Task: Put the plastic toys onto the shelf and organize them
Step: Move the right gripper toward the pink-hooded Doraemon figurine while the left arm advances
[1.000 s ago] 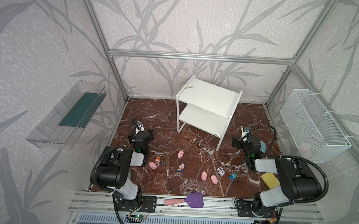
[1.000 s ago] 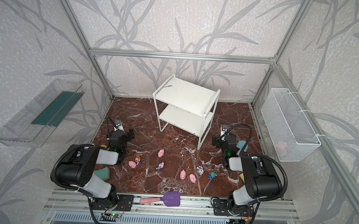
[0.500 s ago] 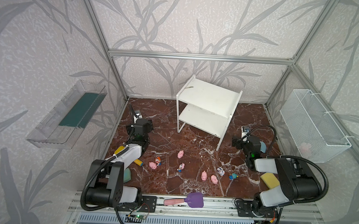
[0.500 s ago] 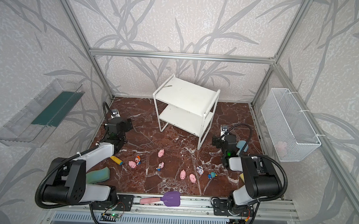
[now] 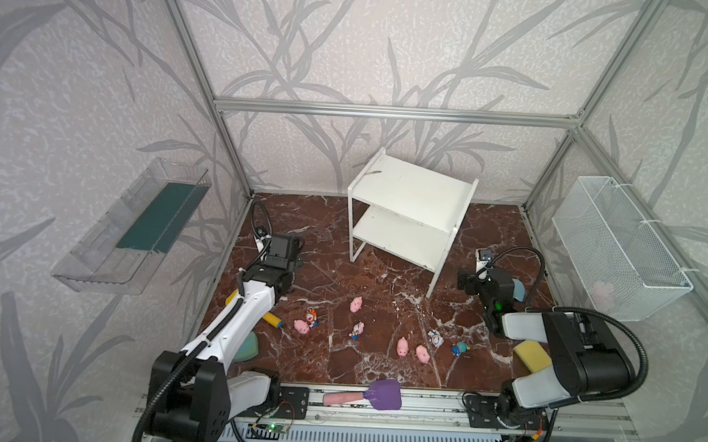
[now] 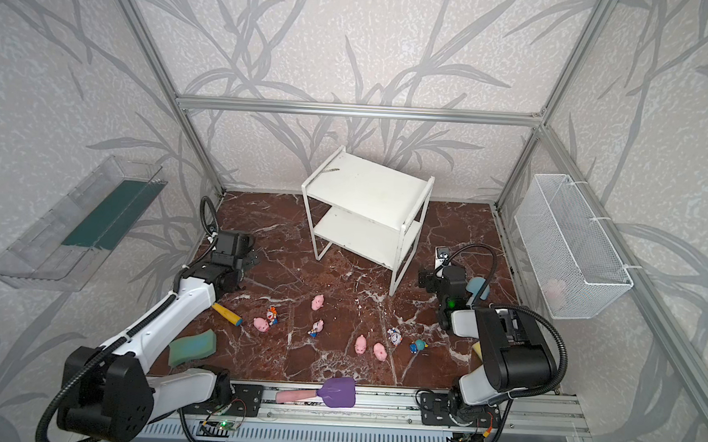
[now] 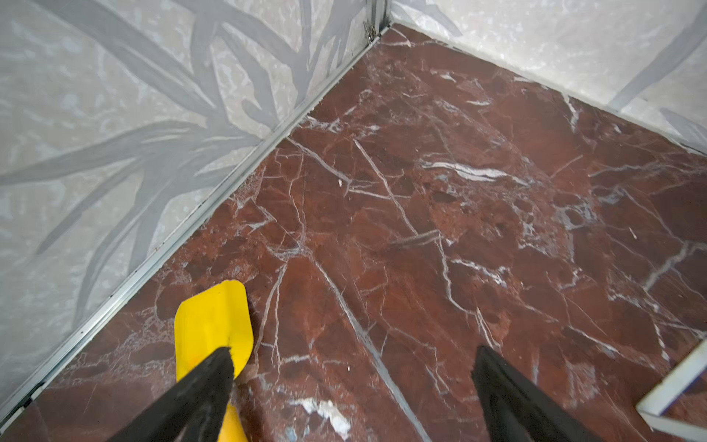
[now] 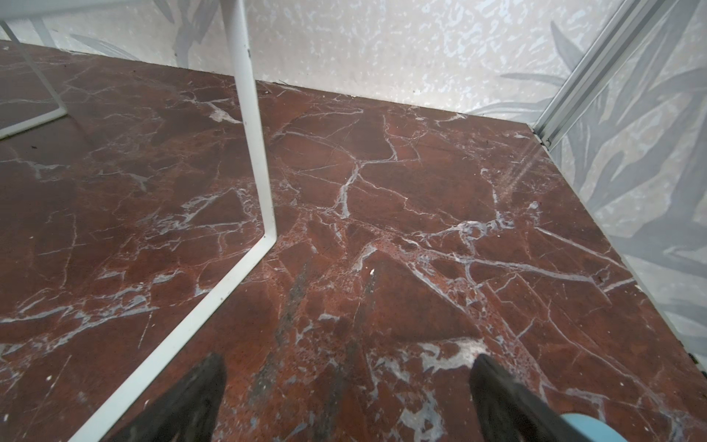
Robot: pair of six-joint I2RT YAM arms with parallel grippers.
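Observation:
Several tiny pink pigs point(image 5: 356, 304) point(image 6: 317, 302) and several small blue-white figurines point(image 5: 311, 316) point(image 6: 395, 336) lie scattered on the front half of the marble floor in both top views. The white two-tier shelf point(image 5: 412, 192) point(image 6: 366, 189) stands empty at the back centre. My left gripper point(image 5: 296, 264) point(image 7: 354, 350) hovers open at the left, behind the toys, over bare floor. My right gripper point(image 5: 463, 279) point(image 8: 349, 358) is open at the right, just beside the shelf's front leg frame point(image 8: 260, 191). Neither wrist view shows a pig or figurine.
A yellow shovel point(image 7: 212, 317) point(image 5: 272, 319) lies under my left arm, with a green sponge point(image 5: 248, 345) nearer the front. A yellow sponge point(image 5: 530, 355) and a blue shovel point(image 5: 518, 289) sit by my right arm. A purple shovel point(image 5: 380, 394) rests on the front rail. Side walls carry a wire basket point(image 5: 617, 248) and a clear tray point(image 5: 131, 227).
My left arm has unfolded and stretched toward the back, carrying its open gripper farther from the front and uncovering the green sponge and yellow shovel. The right arm has not moved.

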